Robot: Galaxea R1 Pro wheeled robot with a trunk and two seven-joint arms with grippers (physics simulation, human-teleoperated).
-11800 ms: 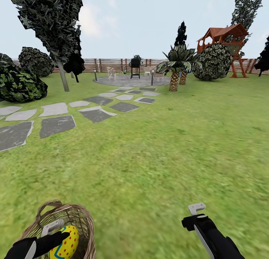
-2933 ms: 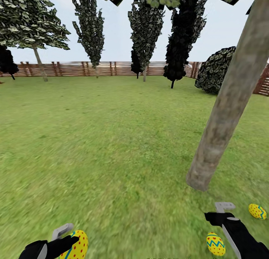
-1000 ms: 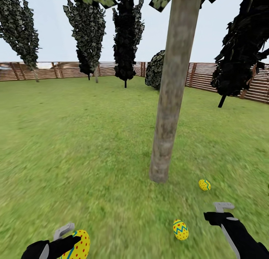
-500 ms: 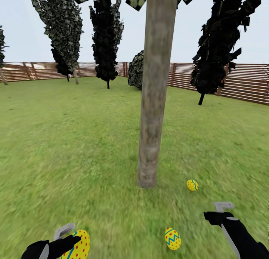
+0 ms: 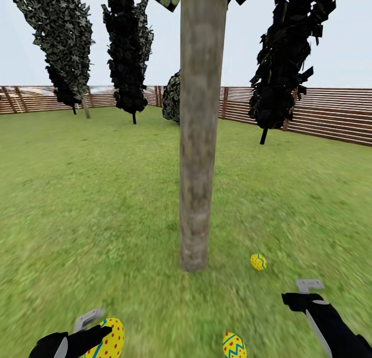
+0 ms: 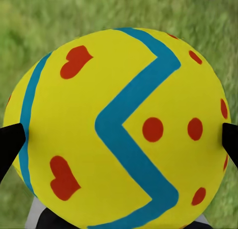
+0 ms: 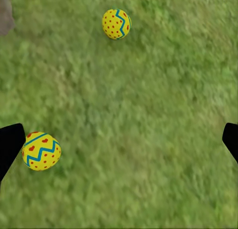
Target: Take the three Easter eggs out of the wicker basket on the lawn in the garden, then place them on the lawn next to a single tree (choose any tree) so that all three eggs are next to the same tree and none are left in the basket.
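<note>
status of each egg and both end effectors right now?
Held egg: gripped in the left end effector, above the grass.
Near egg: lying on the lawn, free.
Far egg: lying on the lawn beside the tree base, free.
Right end effector: open, empty, above grass.

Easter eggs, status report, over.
Left gripper shut on third Easter egg. Right gripper open, empty. Two eggs on lawn by tree trunk: one near base, one closer in. Nothing in the way.
</note>
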